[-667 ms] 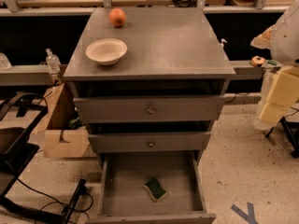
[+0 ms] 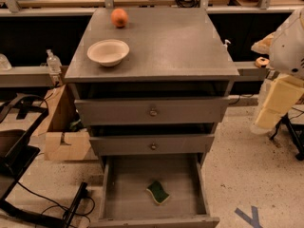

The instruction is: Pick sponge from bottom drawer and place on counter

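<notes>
**Sponge in the open bottom drawer, hand off to the side**

Sponge (image 2: 158, 192) flat on the floor of the bottom drawer (image 2: 128, 184), dark green pad up, a sliver of yellow along its near edge. Turned at a slant, a little past the drawer's middle toward the front wall, touching no wall. Well below the hand and far to its left, well apart from it.

Bottom drawer pulled out wide and open to view, lower than the hand and left of it. Just above it the middle drawer (image 2: 190, 145), then the top drawer (image 2: 190, 110), both slightly out, each with a small round knob at the centre. Top drawer lower than the hand.

Hand (image 2: 277, 103) at the right margin, pale yellow, hanging under a white arm segment (image 2: 294, 42). Clear of the cabinet, over the speckled floor (image 2: 247, 175). Open or closed: cannot tell.

Desk (image 2: 180, 46), the flat grey top of the cabinet, below and left of the hand. On it, far from the hand, a white bowl (image 2: 108, 52) toward the left front. Behind the bowl an orange fruit (image 2: 119, 17), close to the back edge, the two apart.

Farther left, beyond the cabinet, a cardboard box (image 2: 61, 139) on the floor and a small clear bottle (image 2: 53, 61) on a ledge above it. Below the hand and slightly left, a blue tape cross (image 2: 249, 216) on the floor.
</notes>
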Controlling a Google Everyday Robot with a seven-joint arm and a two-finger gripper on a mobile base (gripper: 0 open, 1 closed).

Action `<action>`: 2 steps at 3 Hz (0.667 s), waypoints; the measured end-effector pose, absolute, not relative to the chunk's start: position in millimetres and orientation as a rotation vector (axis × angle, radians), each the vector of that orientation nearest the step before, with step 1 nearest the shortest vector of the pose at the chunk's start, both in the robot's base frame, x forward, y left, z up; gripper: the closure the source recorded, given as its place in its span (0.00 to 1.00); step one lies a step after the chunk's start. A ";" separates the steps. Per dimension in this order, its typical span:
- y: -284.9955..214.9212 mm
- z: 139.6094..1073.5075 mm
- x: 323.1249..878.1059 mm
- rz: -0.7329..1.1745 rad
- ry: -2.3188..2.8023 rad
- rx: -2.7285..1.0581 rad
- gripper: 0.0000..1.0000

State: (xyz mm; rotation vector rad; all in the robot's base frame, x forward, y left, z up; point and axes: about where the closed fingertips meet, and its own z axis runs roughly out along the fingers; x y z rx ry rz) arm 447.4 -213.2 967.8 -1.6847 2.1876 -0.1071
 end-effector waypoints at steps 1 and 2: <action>-211.5 916.9 438.6 0.006 2.133 -1.646 0.00; -209.4 827.2 418.0 0.224 2.080 -1.568 0.00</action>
